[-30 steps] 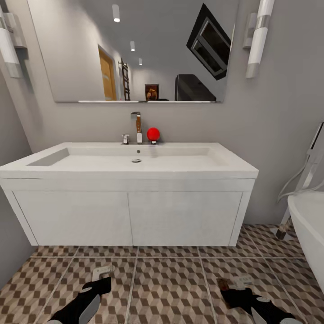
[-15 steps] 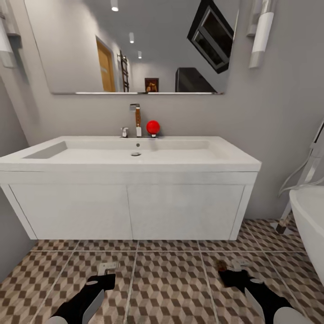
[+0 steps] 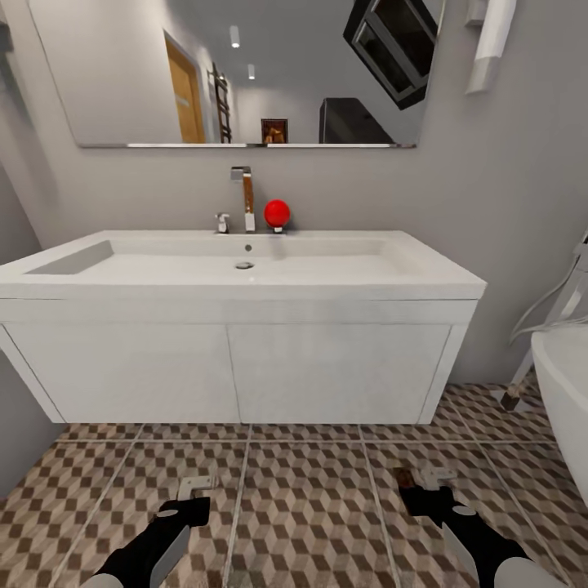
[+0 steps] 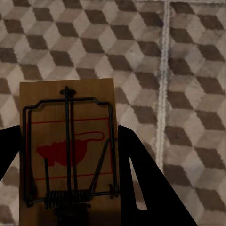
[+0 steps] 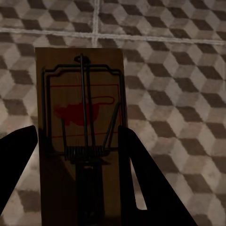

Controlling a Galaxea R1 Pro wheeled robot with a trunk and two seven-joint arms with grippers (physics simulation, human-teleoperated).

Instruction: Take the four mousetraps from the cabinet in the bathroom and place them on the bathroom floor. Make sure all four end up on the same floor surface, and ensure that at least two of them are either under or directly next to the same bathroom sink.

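Closer now, my head camera has the sink (image 3: 245, 273) higher and larger. Both wrist cameras reveal what it blurs — left gripper (image 4: 68, 188) clenched on a mousetrap (image 4: 68, 146), right gripper (image 5: 77, 188) on another mousetrap (image 5: 80, 132), above the floor (image 3: 310, 498). Sink basin: empty.

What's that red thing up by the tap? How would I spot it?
Find the wide white sink under the big mirror. At its back edge stands a chrome tap; right beside it sits a small red ball, the one bright-coloured thing on the white basin.
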